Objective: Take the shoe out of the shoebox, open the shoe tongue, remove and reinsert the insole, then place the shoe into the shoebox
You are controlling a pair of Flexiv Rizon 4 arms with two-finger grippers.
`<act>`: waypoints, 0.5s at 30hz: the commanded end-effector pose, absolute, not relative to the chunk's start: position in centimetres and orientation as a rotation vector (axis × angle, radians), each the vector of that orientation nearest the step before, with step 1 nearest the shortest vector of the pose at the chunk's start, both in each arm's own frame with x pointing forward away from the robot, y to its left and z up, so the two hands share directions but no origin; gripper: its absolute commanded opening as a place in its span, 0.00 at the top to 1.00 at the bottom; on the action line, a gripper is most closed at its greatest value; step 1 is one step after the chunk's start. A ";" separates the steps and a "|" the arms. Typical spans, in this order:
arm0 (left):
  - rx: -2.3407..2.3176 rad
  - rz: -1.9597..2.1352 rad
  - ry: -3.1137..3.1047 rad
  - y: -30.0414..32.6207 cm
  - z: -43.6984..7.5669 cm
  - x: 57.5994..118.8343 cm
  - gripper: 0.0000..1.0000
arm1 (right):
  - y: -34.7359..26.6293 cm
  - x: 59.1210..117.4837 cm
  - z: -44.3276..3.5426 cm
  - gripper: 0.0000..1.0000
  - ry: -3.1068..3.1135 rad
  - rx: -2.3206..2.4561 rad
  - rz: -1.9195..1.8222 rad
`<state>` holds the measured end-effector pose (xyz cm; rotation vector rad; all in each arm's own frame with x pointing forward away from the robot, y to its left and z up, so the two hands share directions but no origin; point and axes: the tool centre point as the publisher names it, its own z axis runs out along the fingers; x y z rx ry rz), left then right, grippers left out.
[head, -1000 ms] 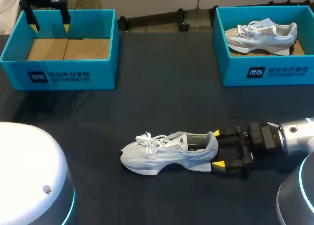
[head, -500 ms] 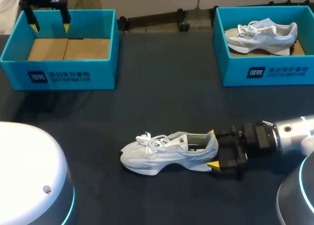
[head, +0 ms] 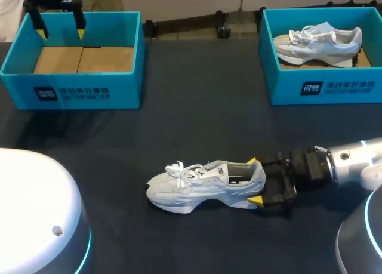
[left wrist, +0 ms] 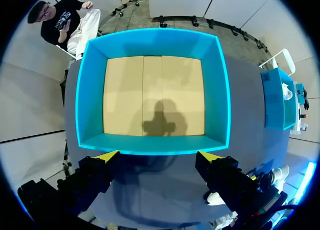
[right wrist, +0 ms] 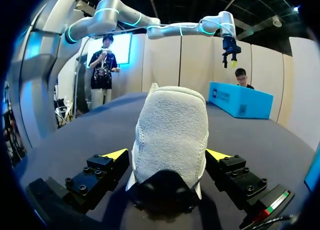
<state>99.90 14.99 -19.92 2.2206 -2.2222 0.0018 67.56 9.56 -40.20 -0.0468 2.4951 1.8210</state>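
While the shoe (head: 206, 187) stands on its sole on the table (head: 197, 107), right gripper (head: 253, 180) straddles its heel, fingers apart, with a thin gap on one side. Left gripper (left wrist: 157, 156) hangs spread wide above the far-left shoebox (left wrist: 90, 99), holding nothing.

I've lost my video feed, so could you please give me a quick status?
Right end effector open, straddling shoe heel on table. Left end effector open, above empty left shoebox. Nothing in the way.
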 end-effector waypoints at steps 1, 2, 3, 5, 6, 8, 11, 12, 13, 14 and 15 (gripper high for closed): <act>2.221 0.001 -2.222 15.0 -20.0 99.9 0.00 | 10.3 67.6 -40.5 0.00 2.495 -0.053 1.812; 2.221 0.001 -2.222 15.0 -20.0 99.9 0.00 | 10.4 67.5 -40.5 0.00 2.496 -0.055 1.809; 2.221 0.001 -2.222 15.0 -20.0 99.9 0.00 | 10.4 67.5 -40.5 0.00 2.496 -0.055 1.807; 2.221 0.001 -2.222 15.0 -20.0 99.9 0.00 | 10.6 67.6 -40.5 0.00 2.501 -0.055 1.795; 2.221 0.001 -2.222 15.0 -20.0 99.9 0.00 | 10.6 67.6 -40.5 0.00 2.501 -0.055 1.794; 2.221 0.001 -2.222 15.0 -20.0 99.9 0.00 | 10.7 67.7 -40.6 0.00 2.500 -0.053 1.794; 2.221 0.001 -2.222 15.0 -20.0 99.9 0.00 | 11.0 67.7 -40.6 0.00 2.498 -0.052 1.797; 2.221 0.001 -2.222 15.0 -20.0 99.9 0.00 | 11.0 67.8 -40.6 0.00 2.497 -0.052 1.798; 2.221 0.001 -2.222 15.0 -20.0 99.9 0.00 | 11.1 67.8 -40.6 0.00 2.496 -0.053 1.800; 2.221 0.001 -2.222 15.0 -20.0 99.9 0.00 | 11.2 67.8 -40.6 0.00 2.496 -0.053 1.800; 2.221 0.001 -2.222 15.0 -20.0 99.9 0.00 | 11.2 67.9 -40.6 0.00 2.496 -0.055 1.801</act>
